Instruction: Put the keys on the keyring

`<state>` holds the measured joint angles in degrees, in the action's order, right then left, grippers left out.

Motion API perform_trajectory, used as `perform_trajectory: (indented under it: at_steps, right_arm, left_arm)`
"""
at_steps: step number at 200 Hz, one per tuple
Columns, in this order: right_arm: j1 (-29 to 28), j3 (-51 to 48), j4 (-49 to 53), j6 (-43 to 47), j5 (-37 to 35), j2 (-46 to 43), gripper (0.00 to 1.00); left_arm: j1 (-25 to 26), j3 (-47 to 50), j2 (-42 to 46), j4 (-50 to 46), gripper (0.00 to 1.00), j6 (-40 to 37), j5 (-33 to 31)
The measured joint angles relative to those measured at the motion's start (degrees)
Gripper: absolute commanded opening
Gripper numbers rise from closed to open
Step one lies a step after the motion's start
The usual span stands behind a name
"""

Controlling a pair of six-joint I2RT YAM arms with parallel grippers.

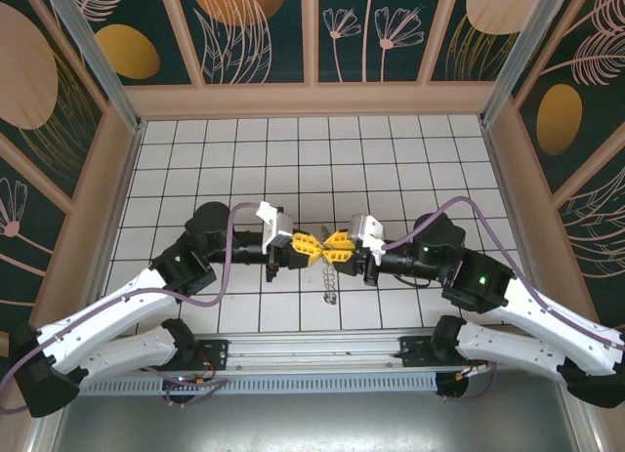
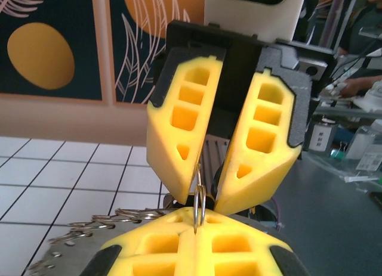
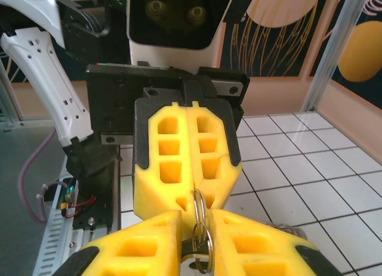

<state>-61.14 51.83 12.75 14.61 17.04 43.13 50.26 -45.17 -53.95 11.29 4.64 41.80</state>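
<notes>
Over the white tiled table [image 1: 244,149] the two yellow-fingered grippers meet nose to nose. The left gripper [image 3: 188,198] is squeezed tight, pinching a small silver split ring [image 3: 197,205] that stands upright, edge-on to both wrist cams. The right gripper [image 2: 202,195] has its fingers parted just a crack, straddling that ring. The big thin silver-grey metal keyring [image 1: 330,279], fringed with little bits, trails from under them, its long axis pointing at the near edge.

Keyring [image 2: 200,199] btwn L claw [image 1: 312,247], R claw [image 1: 333,245]
</notes>
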Motion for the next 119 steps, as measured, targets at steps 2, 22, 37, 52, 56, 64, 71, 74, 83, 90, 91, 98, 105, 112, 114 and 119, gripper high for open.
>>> perform_trajectory:
  at_steps: [2,22,37,52,56,64,71,74,83,90,91,98,105,112,114,119]
  right_arm:
    - [0.0,0.0,-0.2,0.0,0.0,0.0,0.16]
    - [0.0,0.0,-1.0,-0.6,0.6,-0.2,0.01]
    - [-0.1,0.0,-1.0,-0.6,0.7,-0.4,0.00]
    - [-0.1,0.0,-0.9,-0.3,0.5,-0.5,0.00]
    - [-0.1,0.0,-0.8,-0.2,0.3,-0.5,0.00]
    - [-0.1,0.0,-0.3,0.0,-0.2,-0.5,0.00]
    - [-0.1,0.1,0.3,0.1,-0.7,-0.5,0.00]
    - [-0.1,0.2,0.5,0.2,-0.9,-0.4,0.00]
    - [-0.1,0.9,1.5,0.5,-1.8,-0.2,0.00]
    - [-0.1,1.6,2.5,0.9,-2.3,0.3,0.00]
    - [-0.1,1.8,2.7,1.0,-2.4,0.5,0.00]
    - [-0.1,2.7,3.8,1.5,-3.0,1.2,0.00]
    - [-0.1,3.5,4.7,1.9,-3.7,2.0,0.00]
    - [0.0,4.3,5.7,2.4,-4.6,2.8,0.00]
    - [0.0,4.5,6.1,2.6,-4.9,3.1,0.00]
    - [0.0,5.1,7.0,2.8,-5.7,3.6,0.00]
  left_arm:
    - [0.0,0.0,0.0,0.3,0.00,0.1,0.1]
    - [0.0,0.4,0.0,2.5,0.00,1.4,0.9]
    - [0.0,0.5,-0.1,3.4,0.00,1.9,1.6]
    - [0.0,0.4,-0.3,3.3,0.00,1.9,1.8]
    - [0.0,0.2,-0.5,2.6,0.00,1.6,1.7]
    - [0.0,-0.6,-0.9,1.0,0.00,1.1,1.5]
    - [0.0,-1.4,-1.2,-0.6,0.04,0.4,1.2]
    - [0.0,-1.8,-1.4,-1.4,0.06,-0.1,1.0]
    - [0.0,-3.2,-1.8,-4.0,0.10,-1.3,0.3]
    - [0.0,-4.5,-2.2,-6.3,0.11,-2.3,-0.5]
    - [0.0,-4.7,-2.3,-6.8,0.11,-2.5,-0.6]
    - [0.0,-6.0,-2.7,-9.2,0.12,-3.7,-1.5]
    - [-0.1,-7.4,-3.2,-11.7,0.09,-4.8,-2.4]
    - [-0.1,-8.9,-3.9,-14.4,0.02,-6.2,-3.6]
    - [-0.2,-9.2,-4.1,-15.0,0.00,-6.4,-3.8]
    - [-0.3,-10.1,-4.5,-16.9,0.00,-7.5,-4.3]
